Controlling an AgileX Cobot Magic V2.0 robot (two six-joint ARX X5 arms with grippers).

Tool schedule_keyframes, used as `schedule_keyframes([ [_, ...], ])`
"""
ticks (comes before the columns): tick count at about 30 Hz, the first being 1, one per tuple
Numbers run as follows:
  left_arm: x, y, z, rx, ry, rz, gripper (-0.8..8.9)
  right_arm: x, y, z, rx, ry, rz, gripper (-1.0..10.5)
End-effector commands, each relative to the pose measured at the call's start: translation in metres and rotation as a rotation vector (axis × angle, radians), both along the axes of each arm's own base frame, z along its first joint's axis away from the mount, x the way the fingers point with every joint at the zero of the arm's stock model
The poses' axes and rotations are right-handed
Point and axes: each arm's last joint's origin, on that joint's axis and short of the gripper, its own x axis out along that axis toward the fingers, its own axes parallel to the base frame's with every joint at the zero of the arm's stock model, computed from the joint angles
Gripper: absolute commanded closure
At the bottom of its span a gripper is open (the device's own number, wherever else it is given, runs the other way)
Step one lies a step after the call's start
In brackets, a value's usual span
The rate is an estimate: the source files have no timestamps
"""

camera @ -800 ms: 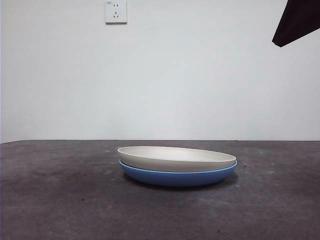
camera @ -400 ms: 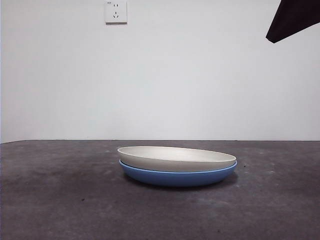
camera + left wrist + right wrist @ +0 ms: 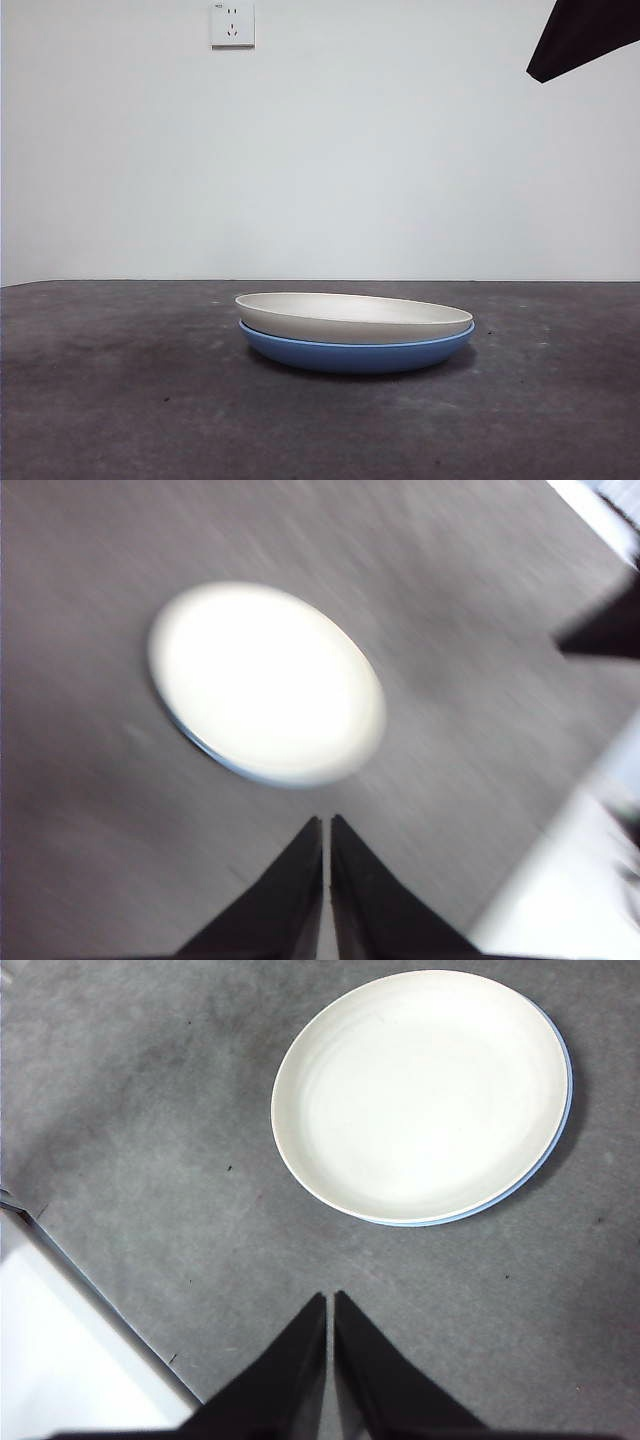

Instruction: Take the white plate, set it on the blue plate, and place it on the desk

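The white plate (image 3: 354,318) sits nested inside the blue plate (image 3: 356,354), and the two stand together on the dark worktop (image 3: 110,400), a little toward 3 o'clock from the middle of the front view. A broad blue band shows under the white rim. In the right wrist view the white plate (image 3: 420,1095) covers almost all of the blue plate (image 3: 545,1165), which appears only as a narrow crescent along one side.

The right gripper (image 3: 330,1305) hangs above the bare worktop (image 3: 140,1140), apart from the stack; its two black jaws are pressed together and they hold nothing. The left gripper (image 3: 327,830) is also above the worktop (image 3: 480,680), with its jaws closed together and empty. This picture is blurred, but the white plate (image 3: 265,680) is clear enough, with a thin blue line at its edge.

In the front view one black tip (image 3: 585,35) of an arm shows at about 1 o'clock, high above the plates. A wall socket (image 3: 232,23) is at about 11 o'clock on the white wall.
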Motion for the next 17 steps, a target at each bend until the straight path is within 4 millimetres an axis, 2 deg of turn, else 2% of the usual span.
schedule_keyframes([
  [1, -0.002, 0.013, 0.019, -0.001, -0.244, 0.113, 8.00, 0.002, 0.002, 0.005, 0.004, -0.022, 0.012, 9.4],
  [4, -0.010, 0.031, 0.026, -0.031, -0.522, 0.259, 8.00, 0.002, 0.002, 0.005, 0.004, -0.023, 0.012, 9.4],
  [7, -0.025, 0.046, 0.016, -0.053, -0.748, 0.407, 8.00, 0.002, 0.002, 0.005, 0.004, -0.023, 0.012, 9.4],
  [11, -0.043, 0.059, -0.020, 0.003, -0.892, 0.606, 8.00, 0.002, 0.002, 0.005, 0.004, -0.023, 0.012, 9.4],
  [17, -0.047, 0.068, -0.086, 0.079, -0.844, 0.758, 8.00, 0.002, 0.002, 0.005, 0.004, -0.023, 0.012, 9.4],
])
